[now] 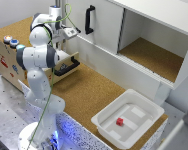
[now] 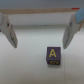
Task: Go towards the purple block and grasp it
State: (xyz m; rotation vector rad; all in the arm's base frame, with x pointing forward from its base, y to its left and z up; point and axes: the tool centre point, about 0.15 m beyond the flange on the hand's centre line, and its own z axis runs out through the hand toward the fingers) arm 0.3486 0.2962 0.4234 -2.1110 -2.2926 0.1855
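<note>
In the wrist view a purple block [image 2: 52, 55] with a yellow letter A on its top lies on a pale surface. My gripper [image 2: 40, 45] is open, with one finger [image 2: 11, 31] on each side of the picture, and the block lies beyond the fingertips, nearer one finger than the other and not between them. In the exterior view the gripper [image 1: 70, 33] hangs above the open drawer [image 1: 69, 64] at the back of the cork counter. The purple block does not show in the exterior view.
A white bin [image 1: 106, 116] with a small red block [image 1: 120, 121] in it stands at the counter's front, on the exterior view's right. An open white cabinet [image 1: 149, 50] with a black door handle [image 1: 89, 20] is behind. Coloured buttons [image 1: 10, 41] sit on the exterior view's left.
</note>
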